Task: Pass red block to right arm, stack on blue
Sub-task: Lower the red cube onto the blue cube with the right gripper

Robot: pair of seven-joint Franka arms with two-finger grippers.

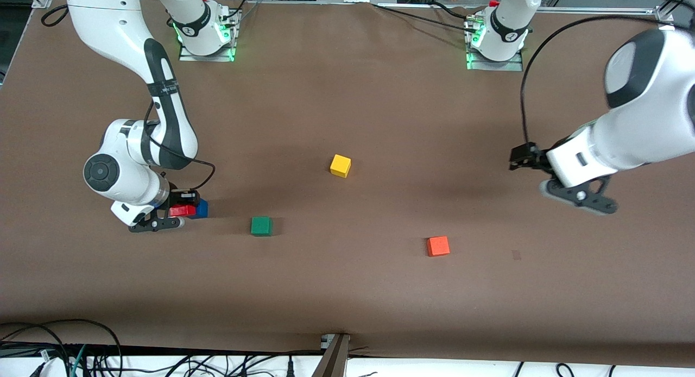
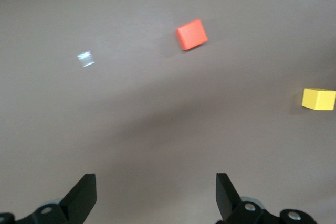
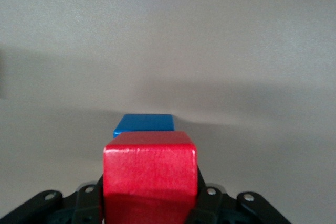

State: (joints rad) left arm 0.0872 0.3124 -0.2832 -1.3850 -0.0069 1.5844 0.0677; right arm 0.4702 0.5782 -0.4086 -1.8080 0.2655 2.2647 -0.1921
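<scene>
Right gripper [image 1: 175, 216] near the right arm's end of the counter [image 1: 347, 290], fingers clamped on the small glossy red cube [image 3: 150, 174], held just beside the small plain blue cube [image 3: 144, 123], not on it. Left gripper [image 2: 156, 195] hangs over the left arm's end, fingers fully spread, holding nothing. Orange cube [image 2: 191, 34], yellow cube [image 2: 318, 98], green cube [image 1: 261, 225] lie mid-counter.

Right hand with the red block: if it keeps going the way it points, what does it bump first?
Probably the blue block. The right hand, shut on the red block, points straight at it, though how much gap remains between the two blocks is hard to judge.
</scene>
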